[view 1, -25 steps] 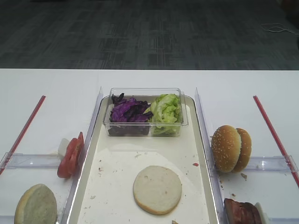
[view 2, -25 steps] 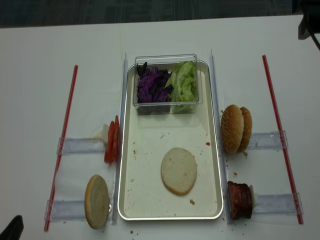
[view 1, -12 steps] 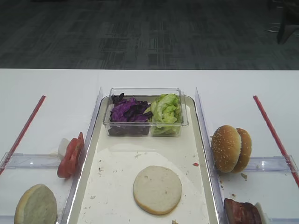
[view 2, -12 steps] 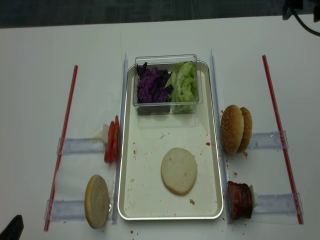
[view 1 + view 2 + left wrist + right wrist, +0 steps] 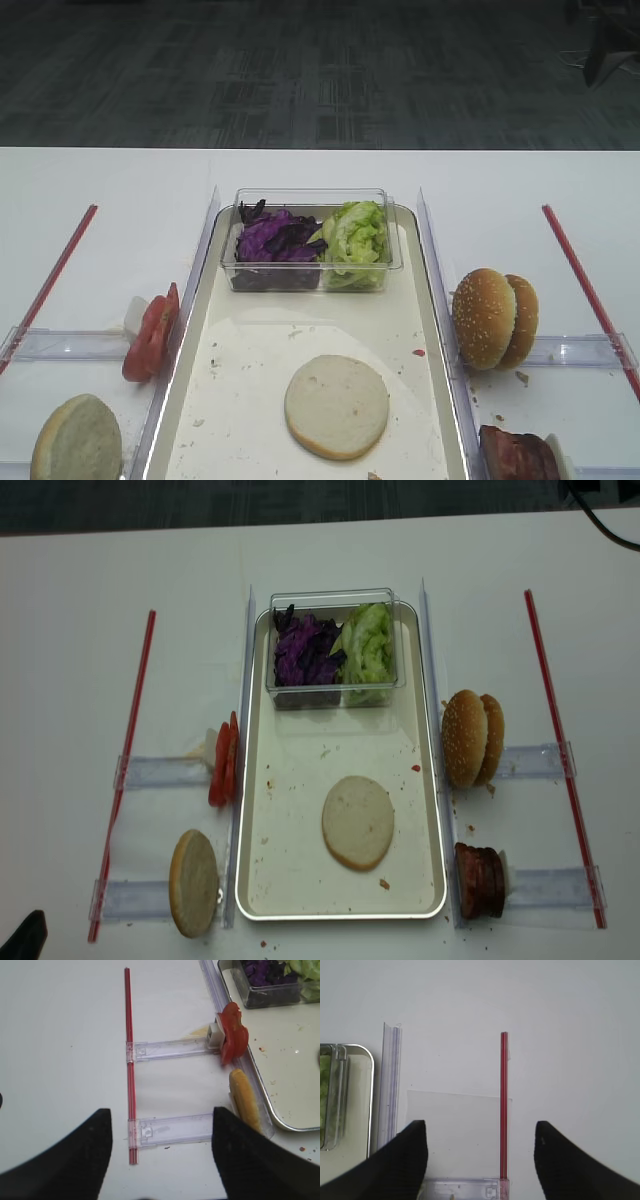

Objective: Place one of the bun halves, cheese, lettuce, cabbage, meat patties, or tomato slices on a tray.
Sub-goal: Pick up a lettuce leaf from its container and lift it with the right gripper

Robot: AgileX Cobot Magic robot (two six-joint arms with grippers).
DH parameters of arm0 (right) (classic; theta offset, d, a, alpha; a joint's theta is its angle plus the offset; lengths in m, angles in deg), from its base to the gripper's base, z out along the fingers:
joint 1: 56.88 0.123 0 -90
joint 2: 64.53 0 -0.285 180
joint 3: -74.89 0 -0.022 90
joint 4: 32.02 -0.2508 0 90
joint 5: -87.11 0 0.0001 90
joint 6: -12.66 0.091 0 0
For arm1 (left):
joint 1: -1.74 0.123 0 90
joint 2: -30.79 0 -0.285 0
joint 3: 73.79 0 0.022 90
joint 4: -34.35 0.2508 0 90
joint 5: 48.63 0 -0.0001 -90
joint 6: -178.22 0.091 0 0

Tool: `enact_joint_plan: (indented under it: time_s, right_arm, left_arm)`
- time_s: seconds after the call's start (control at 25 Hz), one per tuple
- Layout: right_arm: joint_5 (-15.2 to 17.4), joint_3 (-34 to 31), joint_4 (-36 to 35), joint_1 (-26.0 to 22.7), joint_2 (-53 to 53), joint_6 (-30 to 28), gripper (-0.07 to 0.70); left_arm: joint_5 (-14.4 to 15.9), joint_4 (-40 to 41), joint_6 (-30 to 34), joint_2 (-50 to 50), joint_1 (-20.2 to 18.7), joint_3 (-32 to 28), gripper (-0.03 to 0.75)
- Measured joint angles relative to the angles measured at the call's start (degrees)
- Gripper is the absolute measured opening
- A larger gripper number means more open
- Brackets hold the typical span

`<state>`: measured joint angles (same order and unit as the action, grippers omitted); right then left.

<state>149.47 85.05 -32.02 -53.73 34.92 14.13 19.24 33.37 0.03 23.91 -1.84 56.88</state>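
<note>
We note one bun half (image 5: 358, 822) lying cut-face up on the tray (image 5: 300, 905) — both grippers, left (image 5: 161, 1125) and right (image 5: 481, 1135), spread and holding nothing.

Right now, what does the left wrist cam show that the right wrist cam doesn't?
Only the left wrist view: the tomato slices on edge at their holder, a bun half on edge beside the tray rim, the purple cabbage, and the open left gripper. Only the right wrist view: the open right gripper over bare table, holding nothing. Both: the tray, the clear tub with lettuce, a red strip and clear rails.
</note>
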Motion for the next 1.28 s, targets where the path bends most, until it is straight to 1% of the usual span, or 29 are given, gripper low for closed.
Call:
enact_joint_plan:
  time_s: [0.24, 0.36, 0.52, 0.6, 0.8, 0.92, 1.12, 1.28]
  right_arm:
    - [-0.2, 0.0, -0.4, 0.0, 0.0, 0.7, 0.468]
    - [-0.2, 0.0, -2.1, 0.0, 0.3, 1.1, 0.468]
    - [-1.5, 0.0, -6.1, 0.0, 0.7, 1.3, 0.468]
    - [-1.5, 0.0, -7.7, 0.0, 1.0, 1.3, 0.468]
    - [-1.9, 0.0, -9.2, 0.3, 2.6, 2.5, 0.468]
    - [-1.9, 0.3, -8.6, 2.6, 4.6, 4.8, 0.468]
    - [-2.7, 2.3, -5.5, 9.9, 8.8, 9.9, 0.468]
    - [-3.1, 5.3, -5.1, 14.7, 13.2, 14.1, 0.468]
  left_arm:
    - [0.0, 0.0, 0.0, 0.0, 0.0, 0.0, 0.412]
    - [0.0, 0.0, 0.0, 0.0, 0.0, 0.0, 0.412]
    - [0.0, 0.0, 0.0, 0.0, 0.0, 0.0, 0.412]
    - [0.0, 0.0, 0.0, 0.0, 0.0, 0.0, 0.412]
    - [0.0, 0.0, 0.0, 0.0, 0.0, 0.0, 0.412]
    - [0.0, 0.0, 0.0, 0.0, 0.0, 0.0, 0.412]
    - [0.0, 0.0, 0.0, 0.0, 0.0, 0.0, 0.412]
    - [0.0, 0.0, 0.0, 0.0, 0.0, 0.0, 0.412]
